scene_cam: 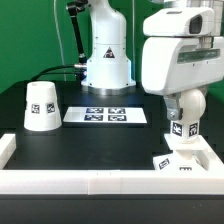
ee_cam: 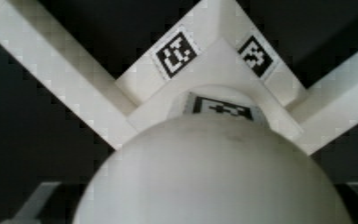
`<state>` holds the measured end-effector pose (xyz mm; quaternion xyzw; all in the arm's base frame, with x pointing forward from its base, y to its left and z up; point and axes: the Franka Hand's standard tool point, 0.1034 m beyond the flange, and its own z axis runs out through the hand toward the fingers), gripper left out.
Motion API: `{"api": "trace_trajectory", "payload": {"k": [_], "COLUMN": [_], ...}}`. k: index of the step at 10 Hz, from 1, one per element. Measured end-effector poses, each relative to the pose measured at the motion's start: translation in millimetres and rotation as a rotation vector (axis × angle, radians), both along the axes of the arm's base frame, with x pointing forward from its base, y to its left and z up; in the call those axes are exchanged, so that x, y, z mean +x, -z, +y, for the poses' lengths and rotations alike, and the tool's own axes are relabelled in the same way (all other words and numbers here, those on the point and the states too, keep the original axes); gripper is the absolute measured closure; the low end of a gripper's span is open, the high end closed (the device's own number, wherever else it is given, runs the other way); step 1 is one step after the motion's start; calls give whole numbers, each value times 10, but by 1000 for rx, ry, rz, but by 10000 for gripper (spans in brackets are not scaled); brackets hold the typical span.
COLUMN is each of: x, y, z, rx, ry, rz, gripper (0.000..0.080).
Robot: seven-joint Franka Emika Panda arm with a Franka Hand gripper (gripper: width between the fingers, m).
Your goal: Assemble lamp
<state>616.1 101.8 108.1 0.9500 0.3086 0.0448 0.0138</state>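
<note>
Bulb (scene_cam: 182, 130) is clasped in the gripper (scene_cam: 183, 118), over the base block (scene_cam: 186, 160) at the black table's (scene_cam: 95, 145) walled edge. Shade (scene_cam: 40, 105) stands well apart; green backdrop (scene_cam: 30, 40) behind.

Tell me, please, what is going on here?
The arm's hand holds the bulb upright over the base, which lies at the exterior view's right. The wrist view shows the bulb lined up over the base's tagged part, though whether it is seated yet cannot be told. The shade stands apart at the exterior view's left, with the marker board between.
</note>
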Motion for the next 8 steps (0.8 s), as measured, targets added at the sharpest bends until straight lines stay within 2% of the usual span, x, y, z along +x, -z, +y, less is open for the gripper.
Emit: {"api": "trace_trajectory", "payload": {"k": [2, 8], "x": [9, 11], "y": [-4, -2], "z": [-17, -45], "rx": [18, 51], "ry": [202, 540], "rz": [-2, 0], "gripper": [223, 223]}}
